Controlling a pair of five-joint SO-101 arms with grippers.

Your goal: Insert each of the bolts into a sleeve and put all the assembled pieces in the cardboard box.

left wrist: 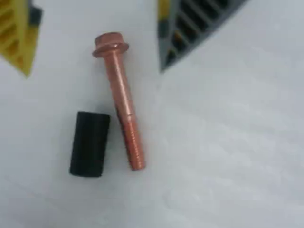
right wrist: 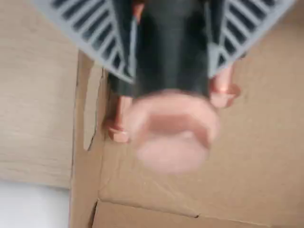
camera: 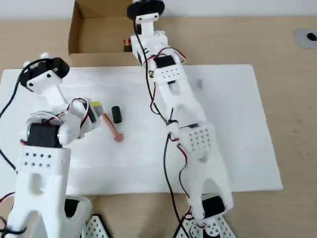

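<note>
A copper bolt (left wrist: 118, 99) lies on the white mat beside a black sleeve (left wrist: 89, 144), the two nearly parallel. In the high view the bolt (camera: 112, 128) and sleeve (camera: 116, 114) rest just right of my left gripper (camera: 98, 111). That gripper (left wrist: 95, 19) is open above the bolt's head, a yellow finger (left wrist: 16, 33) on one side. My right gripper (right wrist: 171, 66) is shut on an assembled piece (right wrist: 173, 123), a black sleeve with a copper bolt head, held over the cardboard box (right wrist: 247, 161). Two more copper-ended pieces (right wrist: 116, 130) lie in the box behind it.
The cardboard box (camera: 99, 34) stands at the back, past the white mat (camera: 228, 124). The right arm stretches from the front edge across the mat to the box. A grey disc (camera: 307, 37) sits on the wooden table at the far right.
</note>
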